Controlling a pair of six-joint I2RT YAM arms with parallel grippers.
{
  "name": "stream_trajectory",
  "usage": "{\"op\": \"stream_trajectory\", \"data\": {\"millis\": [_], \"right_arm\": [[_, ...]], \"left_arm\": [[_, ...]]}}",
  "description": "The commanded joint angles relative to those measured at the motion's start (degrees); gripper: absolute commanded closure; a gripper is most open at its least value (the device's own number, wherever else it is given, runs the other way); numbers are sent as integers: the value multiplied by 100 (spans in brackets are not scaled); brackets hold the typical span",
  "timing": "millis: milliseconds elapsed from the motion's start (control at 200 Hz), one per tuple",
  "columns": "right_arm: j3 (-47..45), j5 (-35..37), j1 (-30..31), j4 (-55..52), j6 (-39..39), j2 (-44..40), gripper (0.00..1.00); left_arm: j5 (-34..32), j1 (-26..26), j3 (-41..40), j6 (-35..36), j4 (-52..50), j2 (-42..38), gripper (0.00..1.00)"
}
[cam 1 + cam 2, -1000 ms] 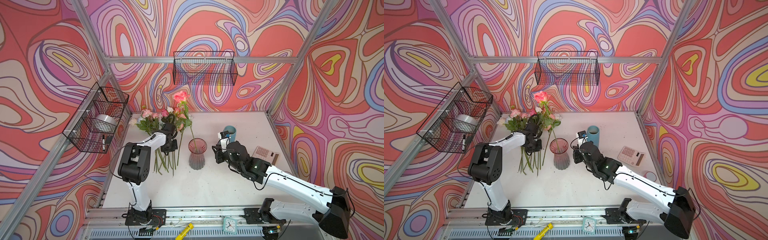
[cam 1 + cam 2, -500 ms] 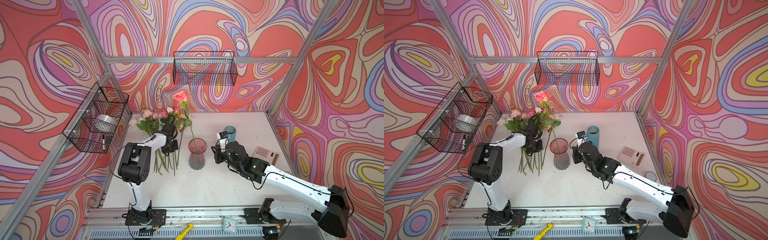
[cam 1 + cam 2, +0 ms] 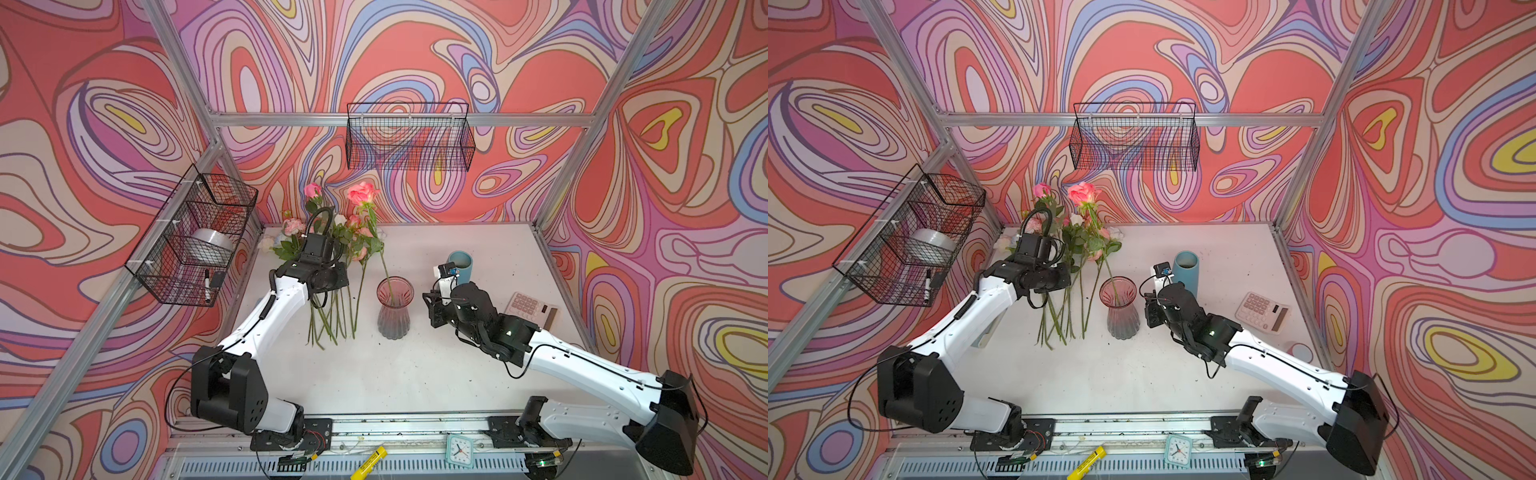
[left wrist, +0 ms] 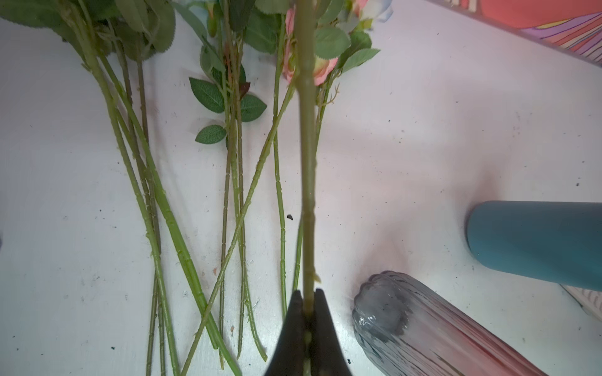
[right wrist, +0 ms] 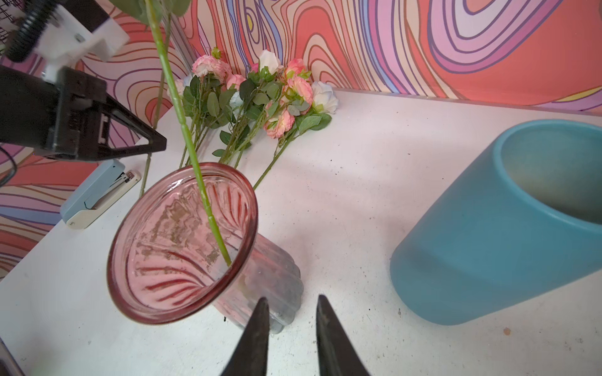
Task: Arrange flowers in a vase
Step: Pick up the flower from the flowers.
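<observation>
- Green stem (image 4: 308,162), bare and knuckled, is clamped tight in my left gripper (image 4: 308,293) below the leaves. Its pink bloom (image 3: 312,191) stands raised at 11 o'clock from the vase (image 3: 394,320).
- I judge this flower light but top-heavy, and stiff enough to hold its line. The smooth stem could swivel in the jaws, so the leafless lower stretch is the place to grip, never the soft petals.
- My right gripper (image 5: 291,302) holds nothing, its jaws parted, just beside the vase at 3 o'clock.
- One coral rose (image 3: 362,193) already stands in the vase, leaning toward 11 o'clock with its foot against the inner wall.
- The loose flowers (image 5: 260,94) lie on the table (image 3: 415,374) at 9 to 10 o'clock from the vase, with their stems crossing. Lifting one may drag its neighbours.
- The vase is ribbed, pink-tinted glass. It looks fragile and slick, and a long stem levering on the rim could tip it.
- The table is matte white, flat and speckled with dark crumbs.
- A blue cup (image 3: 460,266) stands at 2 o'clock from the vase, and a calculator (image 3: 532,306) lies farther out at 3 o'clock.
- Swirl-patterned walls close in three sides. One wire basket (image 3: 409,141) hangs at 12 o'clock and another (image 3: 195,241) at 9 o'clock, so tall blooms have limited headroom there.
</observation>
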Motion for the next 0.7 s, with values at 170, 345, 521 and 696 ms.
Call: {"op": "stream_trajectory", "data": {"millis": [170,345,521,696], "right_arm": [[626,-298,26,-311,-27,-268,73],[1052,-930,34,-308,-137,-232,64],[1798,-1857,26,-276,-152,37,59],[2523,-2589,39,-184,-58,356,58]], "left_arm": [[298,-95,-1381,269,901,-2577,100],[948,-363,-1624,596,1231,-3900,100],[847,-1472,-1116,997,1002,-4214,100],[304,-2683,-317,1350,449,-3514,100]]}}
